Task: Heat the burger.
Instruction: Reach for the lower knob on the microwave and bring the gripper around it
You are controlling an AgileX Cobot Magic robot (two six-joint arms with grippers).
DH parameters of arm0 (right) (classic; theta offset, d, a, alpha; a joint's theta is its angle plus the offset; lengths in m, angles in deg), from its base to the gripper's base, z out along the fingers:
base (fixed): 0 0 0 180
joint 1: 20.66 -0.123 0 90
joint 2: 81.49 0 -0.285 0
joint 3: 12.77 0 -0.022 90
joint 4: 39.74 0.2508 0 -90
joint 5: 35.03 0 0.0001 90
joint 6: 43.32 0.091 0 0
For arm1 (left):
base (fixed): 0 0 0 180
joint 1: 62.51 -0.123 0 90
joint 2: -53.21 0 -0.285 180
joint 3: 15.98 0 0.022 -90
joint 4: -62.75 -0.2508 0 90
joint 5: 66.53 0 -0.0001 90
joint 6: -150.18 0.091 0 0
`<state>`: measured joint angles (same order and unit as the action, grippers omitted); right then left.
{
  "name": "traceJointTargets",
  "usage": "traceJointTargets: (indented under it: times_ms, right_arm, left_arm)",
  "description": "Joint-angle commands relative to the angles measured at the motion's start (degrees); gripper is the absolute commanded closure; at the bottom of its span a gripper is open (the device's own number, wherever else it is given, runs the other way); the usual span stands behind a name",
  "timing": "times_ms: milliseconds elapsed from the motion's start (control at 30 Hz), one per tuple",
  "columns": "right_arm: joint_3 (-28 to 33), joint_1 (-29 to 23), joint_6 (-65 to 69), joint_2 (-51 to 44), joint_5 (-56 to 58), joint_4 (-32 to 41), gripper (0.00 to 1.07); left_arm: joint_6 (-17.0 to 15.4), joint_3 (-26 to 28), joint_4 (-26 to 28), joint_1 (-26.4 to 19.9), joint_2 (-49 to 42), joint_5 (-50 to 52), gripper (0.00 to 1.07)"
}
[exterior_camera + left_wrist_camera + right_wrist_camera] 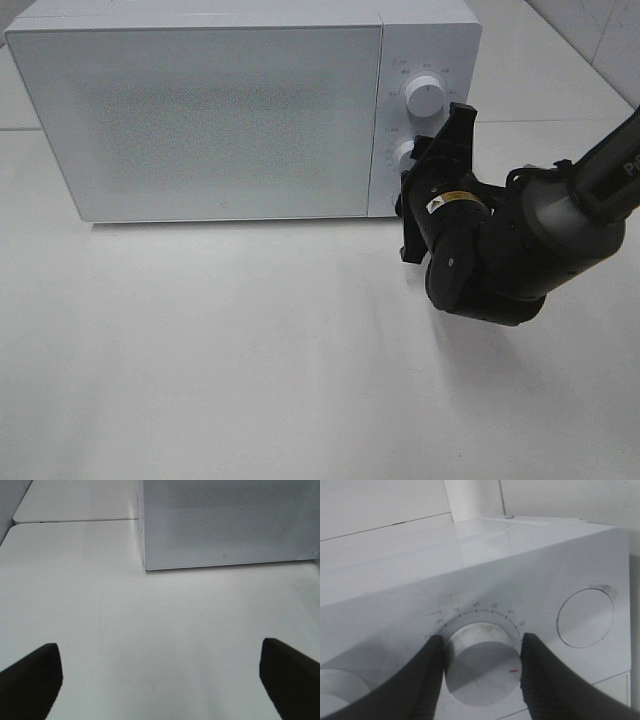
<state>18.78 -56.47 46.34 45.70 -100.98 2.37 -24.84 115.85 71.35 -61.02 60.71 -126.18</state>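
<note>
The burger is out of view. The white microwave (200,110) stands at the back of the table with its door shut. My right gripper (413,160) is at the control panel, with a finger on each side of the lower dial (404,154). In the right wrist view the black fingers (427,680) press both sides of this numbered dial (480,667), whose red mark points toward one finger. My left gripper (160,680) is open and empty above the bare table, facing the microwave's door (225,520). It does not show in the exterior high view.
The upper dial (426,95) sits above the gripped one. A flat round button (585,617) lies on the panel beside the dial. The white table (250,350) stretches in front of the microwave. A tiled wall (600,30) stands at the back right.
</note>
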Motion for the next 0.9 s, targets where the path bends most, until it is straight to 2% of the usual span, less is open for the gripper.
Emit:
traceJointTargets:
  times_ms: [33,200,267,367,567,600,667,733,767,833,900]
  right_arm:
    - [-2.9,-0.3,-0.5,-1.0,-5.3,-10.4,0.91]
    - [-2.9,-0.3,-1.0,-1.0,-5.3,-8.7,0.81]
    - [-2.9,-0.3,-2.5,-1.0,-5.7,-5.0,0.73]
    - [-2.9,-0.3,-2.6,-1.0,-5.8,-4.2,0.69]
    - [-2.9,-0.3,-7.1,-1.0,-7.2,2.6,0.62]
    - [-2.6,-0.3,-8.7,-1.3,-7.7,3.8,0.57]
    - [-2.6,-0.3,-9.6,-1.4,-8.4,4.0,0.55]
    - [-2.6,-0.3,-12.3,-1.4,-9.2,3.3,0.42]
    - [-2.6,-0.3,-12.3,-1.4,-9.2,3.3,0.42]
    - [-2.6,-0.3,-13.3,-1.4,-8.4,1.0,0.34]
    - [-2.6,-0.3,-13.5,-1.4,-8.1,0.5,0.33]
  left_arm:
    - [-0.4,-0.3,0.2,-0.1,-1.4,0.1,0.06]
    - [-0.4,-0.3,0.2,-0.1,-1.4,0.1,0.06]
    - [-0.4,-0.3,0.2,-0.1,-1.4,0.1,0.06]
    - [-0.4,-0.3,0.2,-0.1,-1.4,0.1,0.06]
    - [-0.4,-0.3,0.2,-0.1,-1.4,0.1,0.06]
    - [-0.4,-0.3,0.2,-0.1,-1.4,0.1,0.06]
    - [-0.4,-0.3,0.2,-0.1,-1.4,0.1,0.06]
    - [-0.4,-0.3,0.2,-0.1,-1.4,0.1,0.06]
    - [-0.4,-0.3,0.2,-0.1,-1.4,0.1,0.06]
    - [-0.4,-0.3,0.2,-0.1,-1.4,0.1,0.06]
    - [-0.4,-0.3,0.2,-0.1,-1.4,0.1,0.06]
